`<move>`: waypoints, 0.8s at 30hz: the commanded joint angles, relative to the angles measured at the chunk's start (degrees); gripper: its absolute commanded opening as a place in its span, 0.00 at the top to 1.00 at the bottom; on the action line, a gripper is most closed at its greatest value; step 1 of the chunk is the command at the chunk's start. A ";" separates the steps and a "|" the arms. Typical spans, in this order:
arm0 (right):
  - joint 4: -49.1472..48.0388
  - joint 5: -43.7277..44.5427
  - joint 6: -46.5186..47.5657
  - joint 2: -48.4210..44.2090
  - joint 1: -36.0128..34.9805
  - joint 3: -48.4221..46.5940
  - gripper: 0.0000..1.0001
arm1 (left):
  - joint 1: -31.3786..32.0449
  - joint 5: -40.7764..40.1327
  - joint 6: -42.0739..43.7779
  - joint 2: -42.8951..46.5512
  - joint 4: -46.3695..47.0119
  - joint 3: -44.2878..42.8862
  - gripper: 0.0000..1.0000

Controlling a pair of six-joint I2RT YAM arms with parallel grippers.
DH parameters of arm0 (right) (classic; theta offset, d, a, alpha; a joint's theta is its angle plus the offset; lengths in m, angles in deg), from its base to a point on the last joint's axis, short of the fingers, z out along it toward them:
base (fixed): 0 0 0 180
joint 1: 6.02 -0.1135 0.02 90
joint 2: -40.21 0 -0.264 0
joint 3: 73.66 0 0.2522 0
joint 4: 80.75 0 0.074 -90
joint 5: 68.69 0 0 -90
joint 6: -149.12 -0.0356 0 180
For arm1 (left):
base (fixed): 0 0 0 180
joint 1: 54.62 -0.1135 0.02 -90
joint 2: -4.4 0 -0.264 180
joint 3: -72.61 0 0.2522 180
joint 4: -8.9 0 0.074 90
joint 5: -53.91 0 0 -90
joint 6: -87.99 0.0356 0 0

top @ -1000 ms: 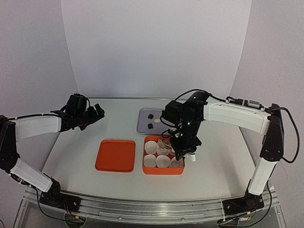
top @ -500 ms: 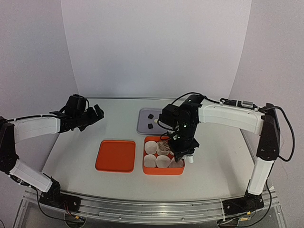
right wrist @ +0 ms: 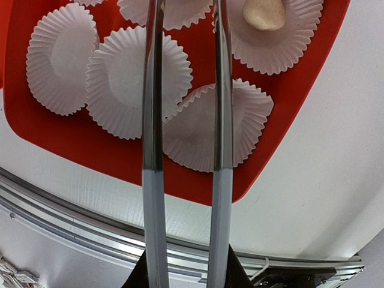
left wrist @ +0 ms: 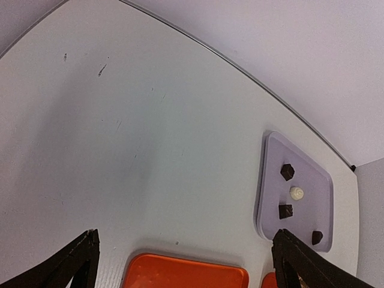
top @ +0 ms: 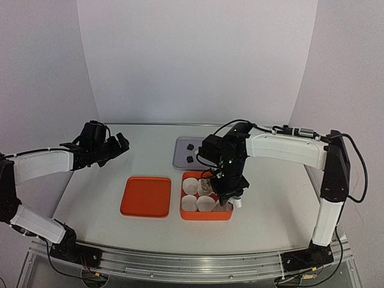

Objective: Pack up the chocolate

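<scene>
Tray: open from above; four chocolate lumps lie well apart, with bare floor between them.
Box: paper cups crowd it, touching each other; the right gripper hangs over its right half and blocks you there.
Lid: lies flat just left of the box.

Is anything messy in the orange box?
Yes. The paper cups in the orange box overlap unevenly, and the corner cup looks tilted and flattened. One cream chocolate sits properly in its cup.
</scene>
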 commanded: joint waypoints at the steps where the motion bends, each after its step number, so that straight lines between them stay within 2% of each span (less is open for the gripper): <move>1: -1.07 -1.07 -1.31 0.20 -0.32 -1.07 0.89 | -0.33 -1.94 -0.53 2.68 -0.91 0.39 0.00; 18: -1.47 -0.83 -1.83 -3.73 -0.59 0.16 0.69 | -0.33 -2.29 -1.23 3.69 -1.11 0.91 0.00; 24: -1.44 -0.65 -1.91 -4.90 -0.64 0.48 0.69 | -0.33 -2.21 -1.07 3.64 -1.09 0.64 0.00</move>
